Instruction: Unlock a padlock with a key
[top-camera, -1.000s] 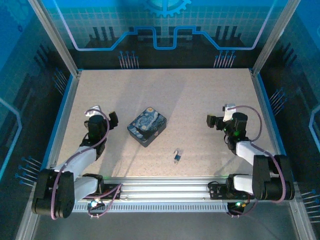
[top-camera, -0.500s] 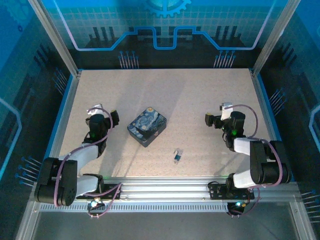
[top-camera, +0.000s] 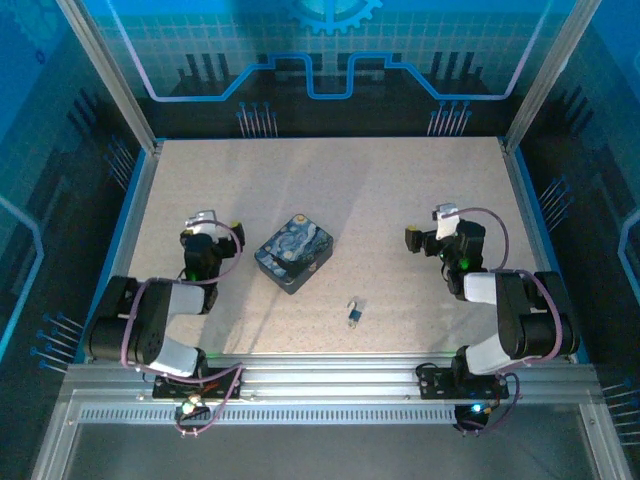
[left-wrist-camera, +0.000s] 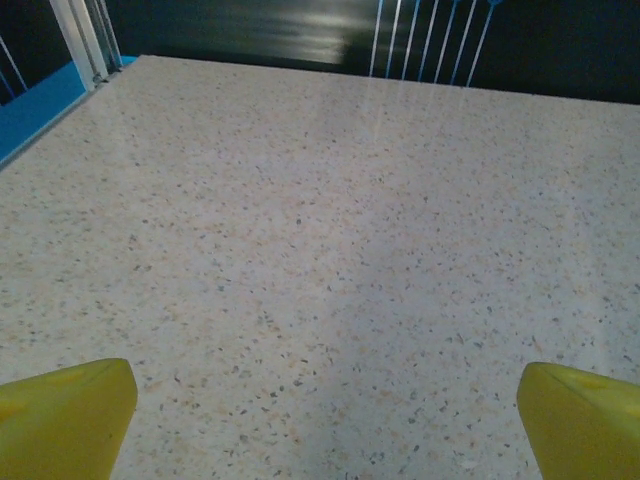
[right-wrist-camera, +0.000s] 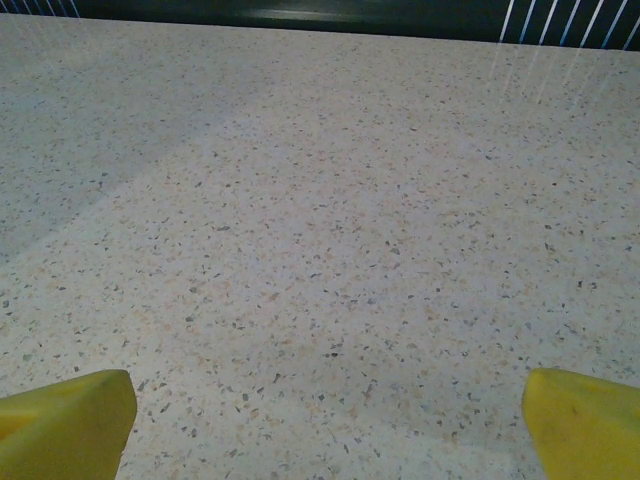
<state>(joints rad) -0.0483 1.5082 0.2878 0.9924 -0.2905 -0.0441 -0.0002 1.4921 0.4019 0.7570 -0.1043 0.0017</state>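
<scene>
Padlock (top-camera: 354, 313) well apart from right gripper (top-camera: 415, 240)

Both arms are folded low over the near half of the desk (top-camera: 380, 190), with their elbows tucked close to their bases. The left end effector (top-camera: 218, 238) hangs toward the desk's left side and the right end effector (top-camera: 418, 240) toward its right. Each has its yellow fingertips (left-wrist-camera: 62, 418) spread wide, with nothing between them.
</scene>
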